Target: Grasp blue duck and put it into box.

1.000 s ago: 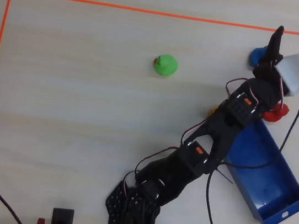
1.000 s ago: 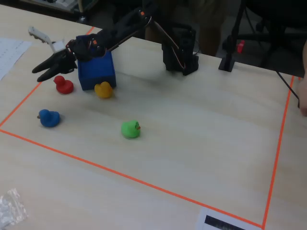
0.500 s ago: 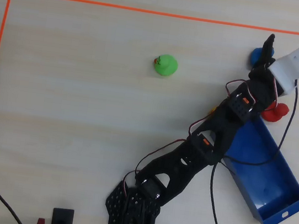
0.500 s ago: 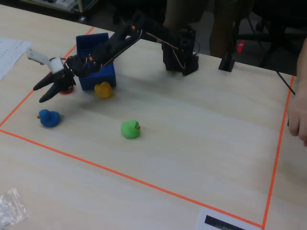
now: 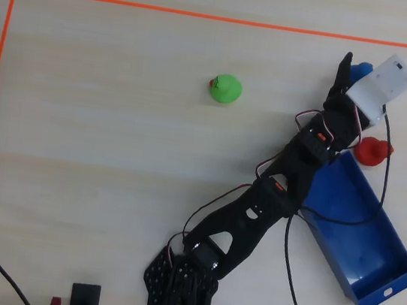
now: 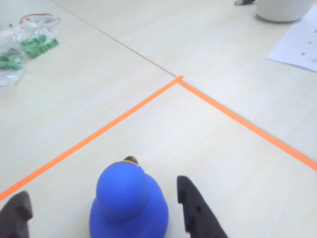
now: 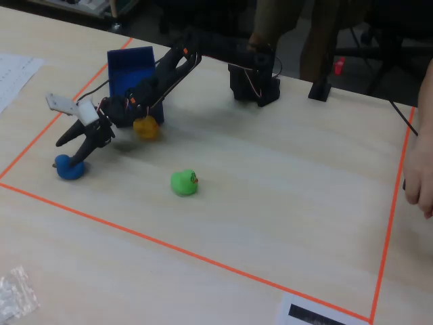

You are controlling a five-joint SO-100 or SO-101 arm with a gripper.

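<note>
While the arm is reaching out to the far corner of the taped area, its jaws (image 6: 101, 210) are standing wide apart with the blue duck (image 6: 128, 206) sitting between them in the wrist view, a black fingertip (image 6: 190, 208) showing on each side of the duck and neither one visibly pressing on it. Nothing is being held. From overhead, that one blue duck (image 5: 361, 69) is lying just inside the orange tape (image 5: 207, 16) corner and is mostly hidden by the arm's white wrist part (image 5: 380, 80).

Four ducks are showing in all, one of each colour: the blue one, a red duck (image 5: 373, 151) sitting just beside the upper end of the box (image 5: 362, 239), a green duck (image 5: 226, 89) lying well apart in the middle of the worktop (image 5: 98, 145), and a yellow duck (image 7: 145, 126) sitting under the arm near the box in the fixed view. One box is lying on the worktop, slanted, with nothing showing in its uncovered part. One clear bag (image 6: 22, 47) of green bits is lying outside the tape in the wrist view.
</note>
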